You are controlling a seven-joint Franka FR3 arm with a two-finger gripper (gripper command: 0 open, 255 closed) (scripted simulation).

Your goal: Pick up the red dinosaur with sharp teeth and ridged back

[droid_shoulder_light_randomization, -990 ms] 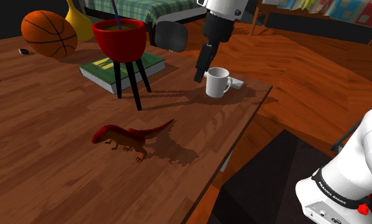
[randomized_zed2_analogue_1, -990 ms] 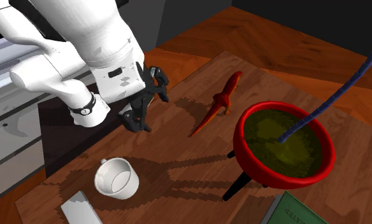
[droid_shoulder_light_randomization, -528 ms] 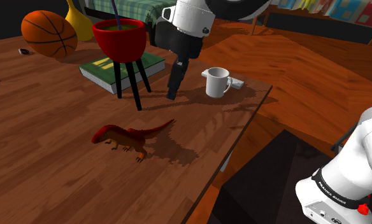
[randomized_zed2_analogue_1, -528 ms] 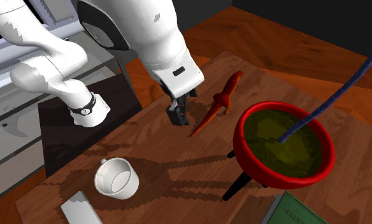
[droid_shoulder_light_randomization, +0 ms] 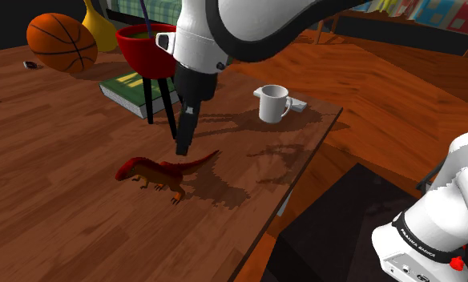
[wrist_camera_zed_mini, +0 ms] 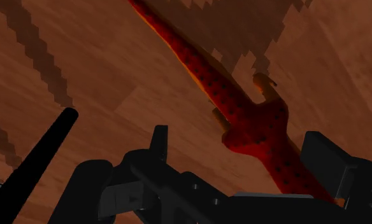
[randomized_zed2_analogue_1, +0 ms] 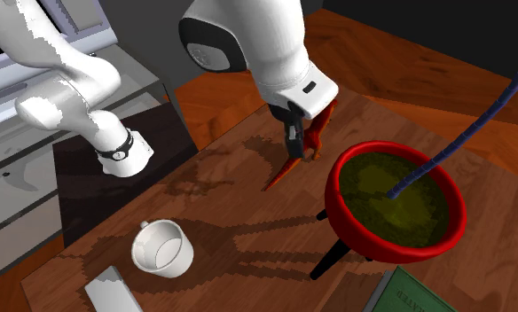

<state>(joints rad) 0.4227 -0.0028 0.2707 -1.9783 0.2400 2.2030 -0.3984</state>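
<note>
While your gripper point(droid_shoulder_light_randomization: 182, 147) hangs just over the dinosaur point(droid_shoulder_light_randomization: 155, 171), its fingers stand well apart and hold nothing. In the wrist view the red, spotted dinosaur point(wrist_camera_zed_mini: 255, 121) runs between them and you can see neither finger touching it. It lies on the wooden table point(droid_shoulder_light_randomization: 48, 184), head toward the shoulder view's left, tail toward the right.

Closest in your way is the red bowl point(droid_shoulder_light_randomization: 151, 46) on black legs point(droid_shoulder_light_randomization: 170, 110). One of them stands just beside the fingers in the shoulder view and crosses the wrist view as a black bar point(wrist_camera_zed_mini: 41, 162).

Behind the legs lies a green book point(droid_shoulder_light_randomization: 136, 84), and farther back sit a basketball point(droid_shoulder_light_randomization: 62, 42) and a yellow vase point(droid_shoulder_light_randomization: 100, 28). A white mug point(droid_shoulder_light_randomization: 272, 102) stands well apart, near the table's corner.

You have bare wood on the shoulder view's left of the dinosaur. The table's edge point(droid_shoulder_light_randomization: 285, 199) runs near on its right, with floor point(droid_shoulder_light_randomization: 369, 88) beyond.
</note>
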